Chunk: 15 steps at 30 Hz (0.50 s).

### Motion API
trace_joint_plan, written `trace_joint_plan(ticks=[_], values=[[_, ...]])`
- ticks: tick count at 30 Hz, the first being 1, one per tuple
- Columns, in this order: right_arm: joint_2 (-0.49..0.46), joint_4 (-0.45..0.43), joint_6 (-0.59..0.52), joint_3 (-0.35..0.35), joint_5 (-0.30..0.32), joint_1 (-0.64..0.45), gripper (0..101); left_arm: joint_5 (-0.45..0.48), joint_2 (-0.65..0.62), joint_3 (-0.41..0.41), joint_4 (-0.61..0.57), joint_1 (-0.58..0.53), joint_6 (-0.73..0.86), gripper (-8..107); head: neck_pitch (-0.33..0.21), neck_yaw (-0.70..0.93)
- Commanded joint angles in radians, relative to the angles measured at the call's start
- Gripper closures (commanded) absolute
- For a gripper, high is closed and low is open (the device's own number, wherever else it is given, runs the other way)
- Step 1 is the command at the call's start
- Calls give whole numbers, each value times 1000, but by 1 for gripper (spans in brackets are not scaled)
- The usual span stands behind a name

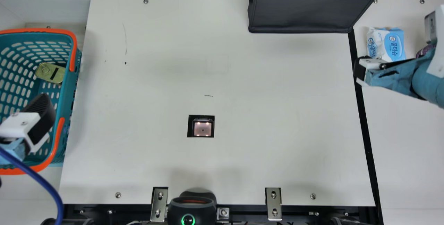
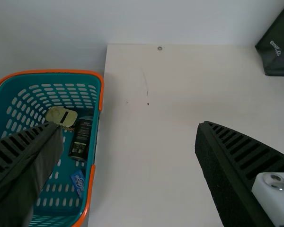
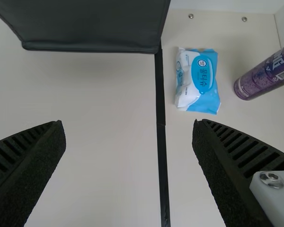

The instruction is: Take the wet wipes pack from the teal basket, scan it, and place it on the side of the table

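We judge wet wipes pack (image 3: pixel 198 80), flat on desk (image 3: pixel 109 94) just beyond released right tool (image 3: pixel 128 123), is parked aside post-scan; left tool (image 2: pixel 128 124) also released, teal basket (image 2: pixel 47 71) below

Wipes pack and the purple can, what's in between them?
Nothing, just bare cream table. The right wrist view shows that stretch between the wipes pack and the purple can.
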Motion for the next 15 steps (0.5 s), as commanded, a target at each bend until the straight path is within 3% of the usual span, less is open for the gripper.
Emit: trace_joint_plan(ticks=[1,15], values=[[-48,-3,15,4,9,15,6,0,0,0,0,0,0,9,-29,2],[-293,-23,123,42,104,125,6,0,0,0,0,0,0,9,-29,2]])
